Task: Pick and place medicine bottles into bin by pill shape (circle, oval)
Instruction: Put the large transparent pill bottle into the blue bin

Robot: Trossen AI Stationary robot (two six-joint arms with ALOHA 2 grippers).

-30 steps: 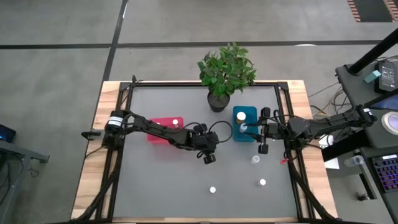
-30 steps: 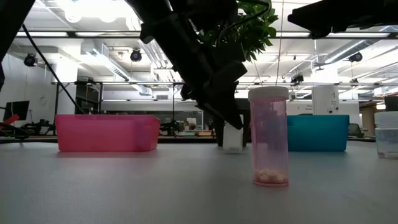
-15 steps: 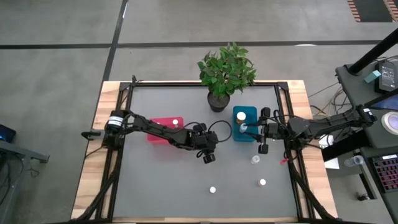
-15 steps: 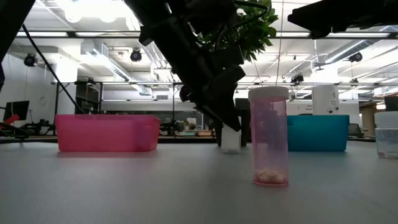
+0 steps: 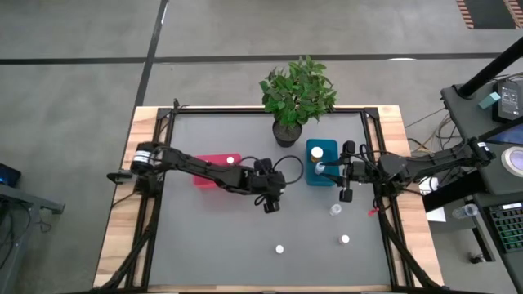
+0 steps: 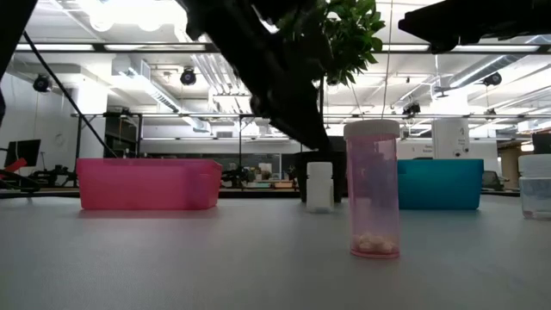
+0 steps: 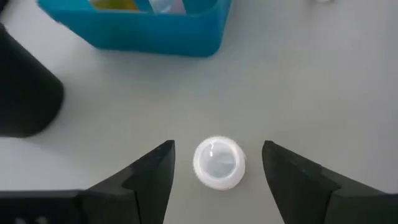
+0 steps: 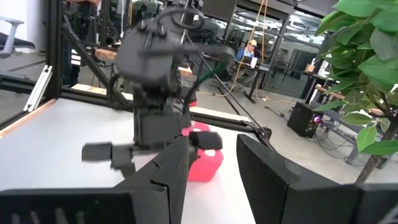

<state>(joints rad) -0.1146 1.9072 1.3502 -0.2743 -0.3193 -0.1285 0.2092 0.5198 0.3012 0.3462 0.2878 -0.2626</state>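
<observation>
One small white-capped plastic medicine bottle [image 7: 218, 163] stands upright mid-table between the left gripper [image 7: 217, 171]'s spread fingers, ungripped, near the teal-blue rectangular plastic bin [image 7: 146, 28]. Risk: off-centre closing could tip it. Right gripper [image 5: 345, 173] open beside that bin.

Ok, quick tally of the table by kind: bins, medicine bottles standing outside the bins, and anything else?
Bins: 2 (red bin, teal bin)
Medicine bottles outside the bins: 4 (three loose, one white-capped between the open fingers of the left gripper)
Potted plant: 1
Total: 7
</observation>
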